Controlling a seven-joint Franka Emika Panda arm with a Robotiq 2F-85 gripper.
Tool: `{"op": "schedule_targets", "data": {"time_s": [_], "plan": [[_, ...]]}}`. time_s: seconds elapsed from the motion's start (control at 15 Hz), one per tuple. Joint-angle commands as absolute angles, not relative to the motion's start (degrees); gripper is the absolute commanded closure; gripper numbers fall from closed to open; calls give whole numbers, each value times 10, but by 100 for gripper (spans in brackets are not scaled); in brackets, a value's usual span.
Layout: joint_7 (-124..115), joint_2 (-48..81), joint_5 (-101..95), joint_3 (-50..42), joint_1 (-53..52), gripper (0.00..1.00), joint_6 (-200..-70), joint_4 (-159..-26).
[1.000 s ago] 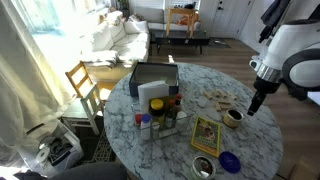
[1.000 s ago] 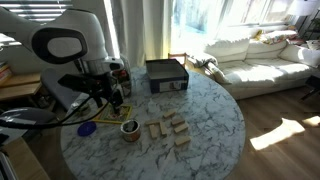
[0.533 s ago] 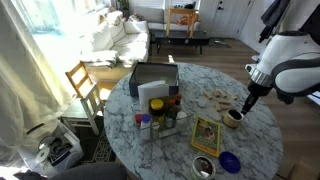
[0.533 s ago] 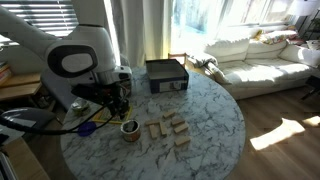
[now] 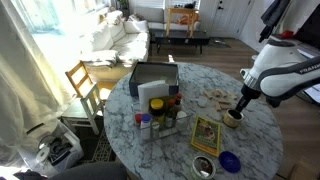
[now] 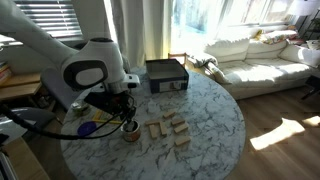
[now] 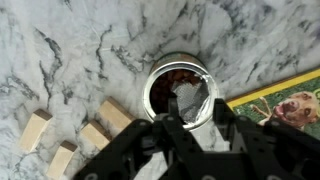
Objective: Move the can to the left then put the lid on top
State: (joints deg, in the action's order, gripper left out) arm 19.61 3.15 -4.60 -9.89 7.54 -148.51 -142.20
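Observation:
The can (image 7: 180, 85) is a short brass-coloured tin with a pale rim, standing open on the marble table (image 7: 80, 50). It shows near the table's edge in both exterior views (image 5: 233, 118) (image 6: 130, 130). My gripper (image 7: 197, 116) hangs directly over it, also seen from outside (image 5: 238, 108) (image 6: 126, 117). Its jaws are partly drawn in. Both fingers are still above the can's open top, and a gap remains between them. The green lid cannot be made out in any view.
Several wooden blocks (image 7: 80, 140) (image 6: 170, 128) lie beside the can. A yellow-edged picture card (image 7: 285, 100) (image 5: 206, 136) lies on its other side. A blue disc (image 5: 230, 160), a silvery tin (image 5: 203, 167), a cluster of bottles (image 5: 160, 115) and a black box (image 5: 155, 78) share the table.
The arm has come down from above the table towards the can, and the jaws have narrowed from wide open to partly closed.

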Motion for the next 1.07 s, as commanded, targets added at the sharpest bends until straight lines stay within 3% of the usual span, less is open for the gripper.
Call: {"op": "schedule_targets", "data": {"time_s": [0.0, 1.0], "plan": [[222, 83, -19, -93, 92, 62, -1517, -1398], [221, 167, -7, -64, 120, 64, -1553, -1370]]}}
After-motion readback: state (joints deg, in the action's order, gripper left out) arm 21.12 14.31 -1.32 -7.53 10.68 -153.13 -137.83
